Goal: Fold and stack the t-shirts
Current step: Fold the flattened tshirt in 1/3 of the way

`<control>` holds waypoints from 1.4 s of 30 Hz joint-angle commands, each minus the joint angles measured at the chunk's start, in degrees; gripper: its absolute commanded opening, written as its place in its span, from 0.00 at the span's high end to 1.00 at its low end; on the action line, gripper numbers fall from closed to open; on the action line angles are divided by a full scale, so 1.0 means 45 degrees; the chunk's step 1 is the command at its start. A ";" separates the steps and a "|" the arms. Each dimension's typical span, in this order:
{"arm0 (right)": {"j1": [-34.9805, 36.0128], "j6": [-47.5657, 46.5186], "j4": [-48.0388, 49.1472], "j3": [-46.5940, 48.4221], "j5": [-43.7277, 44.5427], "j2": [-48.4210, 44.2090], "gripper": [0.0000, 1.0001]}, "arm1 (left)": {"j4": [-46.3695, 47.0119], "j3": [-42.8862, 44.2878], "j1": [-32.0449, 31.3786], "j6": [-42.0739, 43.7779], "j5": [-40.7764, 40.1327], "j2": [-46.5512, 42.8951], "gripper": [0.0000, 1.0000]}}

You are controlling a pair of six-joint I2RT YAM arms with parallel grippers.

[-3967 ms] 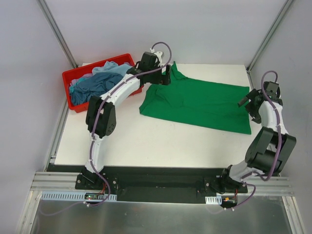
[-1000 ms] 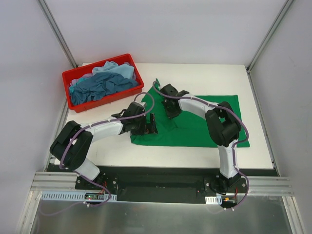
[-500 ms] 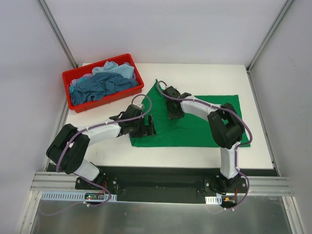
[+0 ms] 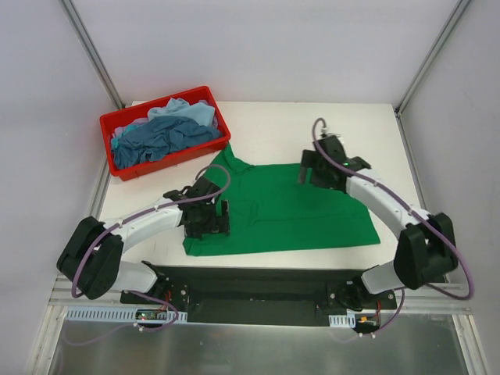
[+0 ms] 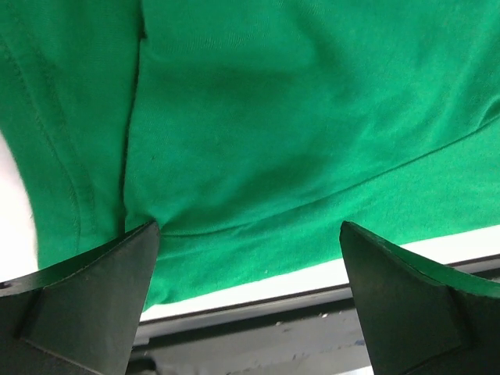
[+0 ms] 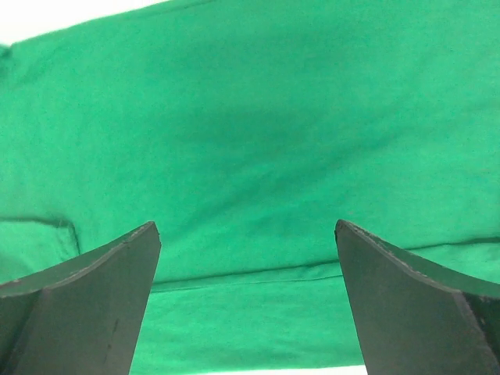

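A bright green t-shirt (image 4: 289, 207) lies spread flat on the white table, and its near hem reaches the front edge. My left gripper (image 4: 209, 223) hovers open over its near left part. In the left wrist view the green t-shirt (image 5: 273, 117) fills the frame between the fingers (image 5: 86, 297), which hold nothing. My right gripper (image 4: 308, 170) stands open just above the shirt's far edge. The right wrist view looks down on the green cloth (image 6: 250, 141) and a hem seam, with nothing gripped. A dark teal-blue t-shirt (image 4: 156, 137) and a pale blue t-shirt (image 4: 187, 112) lie crumpled in the bin.
The red plastic bin (image 4: 176, 158) stands at the table's far left corner. Bare white table (image 4: 273, 125) lies beyond the green shirt. The black base rail (image 5: 312, 344) runs along the table's front edge, right below the shirt's hem.
The green shirt now lies nearer the front edge and further left. My right gripper has swung right. The left gripper drew back toward the front.
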 commanded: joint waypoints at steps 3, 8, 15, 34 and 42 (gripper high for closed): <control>-0.2836 0.0024 0.0962 -0.1565 -0.2316 -0.2194 0.04 | -0.1623 0.2217 -0.0132 0.1099 -0.0051 -0.0831 0.01; -0.3151 -0.0018 0.1084 -0.2327 -0.4114 -0.2255 0.04 | -0.1623 0.5086 -0.0112 0.1490 -0.0382 0.0689 0.01; -0.3248 0.0588 0.1064 -0.4631 -0.3942 -0.2626 0.04 | -0.1915 0.8564 0.0355 0.1256 -0.1184 0.4008 0.01; -0.7993 0.0081 -0.0400 -0.5767 -0.3826 -0.1981 0.04 | -0.3869 1.7102 0.1098 0.2369 -0.4329 1.1139 0.04; -0.8659 -0.0445 -0.0520 -0.5494 -0.4407 -0.2409 0.04 | -0.3928 1.8842 0.1293 0.2194 -0.4331 1.2821 0.11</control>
